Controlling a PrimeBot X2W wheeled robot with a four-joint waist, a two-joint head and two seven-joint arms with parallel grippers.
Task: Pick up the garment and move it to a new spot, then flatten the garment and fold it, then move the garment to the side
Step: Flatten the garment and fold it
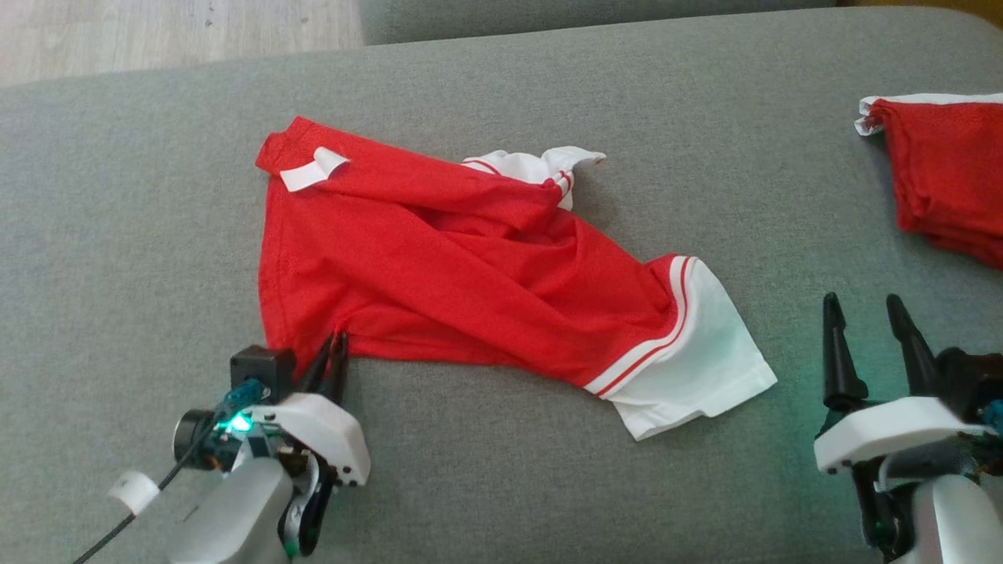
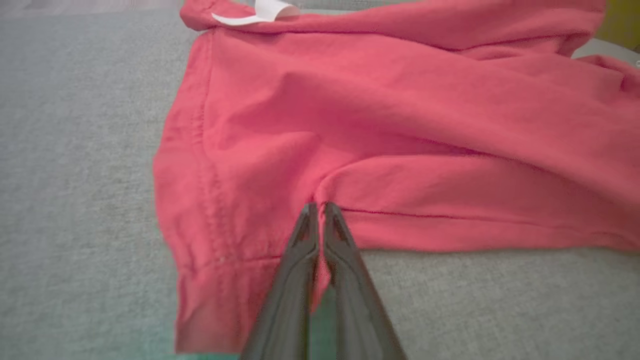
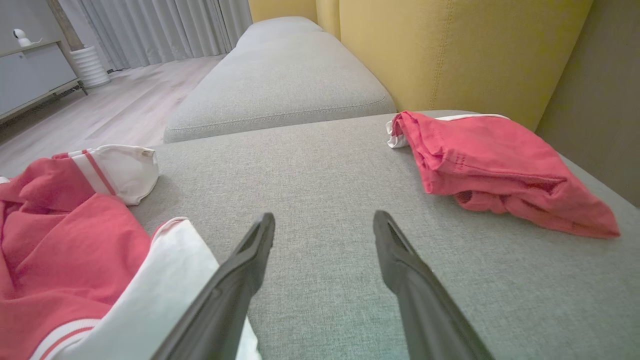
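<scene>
While the red and white garment (image 1: 470, 266) is lying crumpled across the middle of the grey sofa cushion (image 1: 117, 204), the left gripper (image 1: 335, 338) is pinching its near red edge, with its fingers pressed almost together on the cloth. The right gripper (image 1: 862, 299) is pointing over bare cushion beside the white sleeve with its fingers spread apart, and a folded red pile (image 1: 948, 180) is sitting at the far right
</scene>
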